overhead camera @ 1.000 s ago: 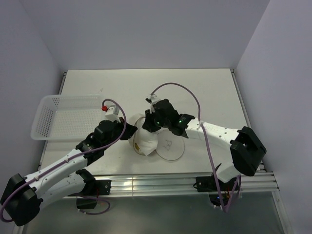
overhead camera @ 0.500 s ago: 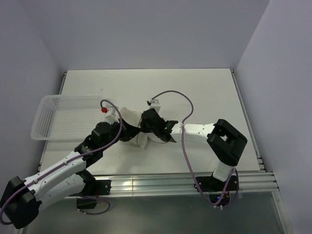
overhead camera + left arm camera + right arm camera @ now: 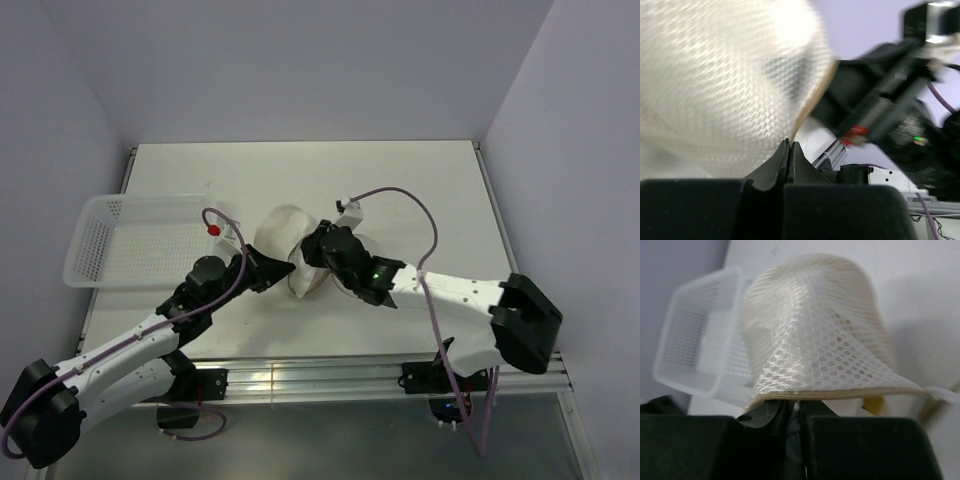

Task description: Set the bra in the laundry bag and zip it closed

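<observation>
You're looking at a robotics lab test cell: a bare white table (image 3: 400, 180) boxed in by plain lavender walls (image 3: 300, 60), with an aluminium rail (image 3: 320, 375) along its near edge carrying the cabled left arm (image 3: 120, 350) and right arm (image 3: 450, 295).

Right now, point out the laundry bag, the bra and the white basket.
laundry bag (image 3: 815, 335): right wrist view, mesh side wall.
bra (image 3: 873, 403): right wrist view, yellow bit showing beneath the bag.
white basket (image 3: 140, 250): top external view, bare floor.

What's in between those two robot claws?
Only the white mesh laundry bag: in the top view it bulges between the left gripper and the right gripper, and each wrist view shows them pinching its brownish rim.
</observation>
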Controlling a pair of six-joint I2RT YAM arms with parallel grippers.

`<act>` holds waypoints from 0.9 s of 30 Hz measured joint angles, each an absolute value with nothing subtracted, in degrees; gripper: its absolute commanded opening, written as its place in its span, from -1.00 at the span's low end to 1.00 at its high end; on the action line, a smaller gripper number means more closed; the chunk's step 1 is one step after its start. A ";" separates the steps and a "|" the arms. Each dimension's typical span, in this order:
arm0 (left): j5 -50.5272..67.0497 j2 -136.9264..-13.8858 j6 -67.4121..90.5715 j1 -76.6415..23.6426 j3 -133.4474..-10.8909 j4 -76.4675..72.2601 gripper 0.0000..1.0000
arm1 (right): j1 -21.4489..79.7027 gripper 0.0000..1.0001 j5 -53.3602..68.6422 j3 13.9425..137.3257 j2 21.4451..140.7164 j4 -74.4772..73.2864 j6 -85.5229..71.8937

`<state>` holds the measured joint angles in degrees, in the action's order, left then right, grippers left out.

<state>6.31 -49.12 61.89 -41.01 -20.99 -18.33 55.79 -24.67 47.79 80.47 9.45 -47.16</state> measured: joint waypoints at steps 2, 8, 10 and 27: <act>6.68 -50.92 62.28 -41.04 -20.99 -20.29 -1.00 | 56.31 -1.00 -25.36 47.18 76.20 9.32 -47.07; 7.79 -56.95 63.00 -43.38 -21.12 -25.23 -1.00 | 58.37 -1.00 -28.29 47.18 73.89 7.62 -47.20; 8.01 -58.00 63.77 -43.92 -21.04 -26.00 -1.00 | 58.37 -1.00 -29.15 47.37 77.38 7.70 -48.07; 10.17 -56.66 68.23 -43.09 -15.51 -30.55 -1.00 | 58.46 0.43 -30.76 50.28 89.91 4.80 -48.69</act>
<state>10.17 -56.66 68.23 -43.09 -15.51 -30.55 58.46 -30.76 50.28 89.91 4.80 -48.69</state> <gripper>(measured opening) 0.019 0.689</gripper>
